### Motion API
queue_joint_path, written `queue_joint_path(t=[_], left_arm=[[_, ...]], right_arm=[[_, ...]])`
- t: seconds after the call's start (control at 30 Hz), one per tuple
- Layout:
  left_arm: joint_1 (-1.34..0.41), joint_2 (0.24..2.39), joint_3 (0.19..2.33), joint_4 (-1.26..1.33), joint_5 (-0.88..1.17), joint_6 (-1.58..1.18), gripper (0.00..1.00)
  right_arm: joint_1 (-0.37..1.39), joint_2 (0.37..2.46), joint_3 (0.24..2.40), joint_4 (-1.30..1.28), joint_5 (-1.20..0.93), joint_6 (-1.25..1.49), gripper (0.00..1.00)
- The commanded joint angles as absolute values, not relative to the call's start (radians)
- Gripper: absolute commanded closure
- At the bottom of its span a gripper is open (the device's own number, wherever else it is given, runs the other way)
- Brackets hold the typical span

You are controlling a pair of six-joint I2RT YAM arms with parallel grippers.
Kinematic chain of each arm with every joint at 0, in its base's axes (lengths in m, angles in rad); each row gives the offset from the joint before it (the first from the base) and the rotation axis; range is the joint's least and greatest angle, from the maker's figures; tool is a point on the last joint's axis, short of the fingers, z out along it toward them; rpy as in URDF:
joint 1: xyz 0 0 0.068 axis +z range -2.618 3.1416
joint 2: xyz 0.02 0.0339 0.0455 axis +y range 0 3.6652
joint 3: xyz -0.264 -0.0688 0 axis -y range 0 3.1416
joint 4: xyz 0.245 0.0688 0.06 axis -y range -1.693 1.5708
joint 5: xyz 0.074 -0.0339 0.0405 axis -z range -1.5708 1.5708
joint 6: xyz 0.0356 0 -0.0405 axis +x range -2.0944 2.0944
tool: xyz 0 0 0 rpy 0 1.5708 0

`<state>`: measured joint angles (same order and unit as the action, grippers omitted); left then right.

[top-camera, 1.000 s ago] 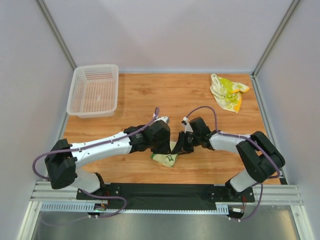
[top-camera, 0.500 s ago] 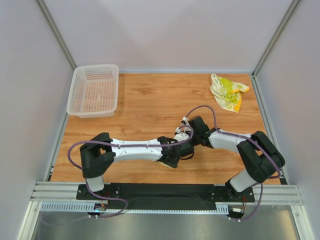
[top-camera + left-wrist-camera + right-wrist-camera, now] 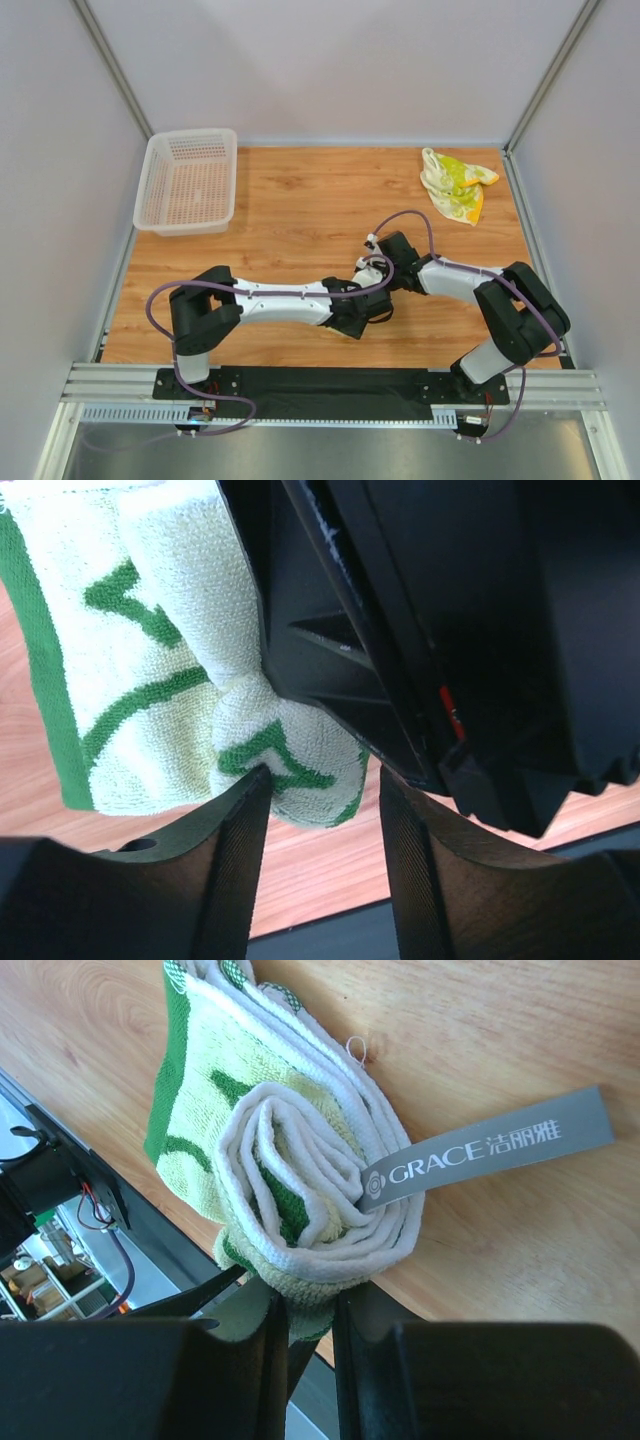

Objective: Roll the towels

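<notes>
The cream towel with green lines [image 3: 290, 1180] lies rolled on the wooden table near its front edge. My right gripper [image 3: 305, 1310] is shut on the roll's near end. In the left wrist view the same towel [image 3: 150, 680] has a bunched corner [image 3: 295, 765] just at my left gripper's [image 3: 318, 800] tips; those jaws stand apart with bare table between them. The two grippers, left [image 3: 367, 306] and right [image 3: 370, 280], meet in the top view and cover this towel. The other towel [image 3: 455, 185], cream with yellow-green blotches and an orange edge, lies crumpled at the far right.
A white mesh basket [image 3: 187, 180] stands at the far left corner. A grey label [image 3: 480, 1150] sticks out of the rolled towel. The black base rail [image 3: 320, 380] runs in front of the towel at the table's front edge. My right gripper's black body [image 3: 450, 630] crowds the left wrist view.
My left arm has swung right and down, bringing its gripper to the roll's end by the right gripper, and its jaws have widened. The right gripper has kept its hold.
</notes>
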<state>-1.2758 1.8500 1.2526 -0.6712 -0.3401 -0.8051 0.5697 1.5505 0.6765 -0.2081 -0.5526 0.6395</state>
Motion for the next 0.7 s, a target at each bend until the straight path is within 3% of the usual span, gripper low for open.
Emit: queue_joint_path(t=[0.0, 0.13, 0.23, 0.3, 0.33, 0.43, 0.53, 0.67], left_arm=[[-1.270, 1.908, 1.197, -0.634, -0.337, -0.769, 0.44], [-1.270, 1.917, 1.163, -0.612, -0.328, -0.775, 0.41], [-1.270, 1.925, 1.118, -0.578, -0.331, -0.781, 0.44], [-1.270, 1.924, 1.079, -0.540, -0.331, -0.781, 0.52], [-1.267, 1.924, 1.068, -0.531, -0.334, -0.778, 0.67], [-1.261, 1.922, 1.046, -0.517, -0.339, -0.769, 0.86], [-1.259, 1.905, 1.045, -0.525, -0.330, -0.758, 0.97], [-1.253, 1.844, 1.061, -0.558, -0.298, -0.758, 1.00]], right_arm=[[0.580, 1.540, 0.715, -0.267, -0.554, 0.611, 0.98], [0.581, 1.543, 0.726, -0.278, -0.555, 0.607, 0.98], [0.581, 1.542, 0.732, -0.290, -0.558, 0.604, 0.96], [0.580, 1.540, 0.738, -0.298, -0.560, 0.597, 0.95], [0.580, 1.540, 0.739, -0.302, -0.561, 0.594, 0.94], [0.580, 1.539, 0.742, -0.321, -0.560, 0.581, 0.88], [0.580, 1.534, 0.753, -0.348, -0.549, 0.568, 0.68], [0.574, 1.520, 0.802, -0.408, -0.514, 0.537, 0.45]])
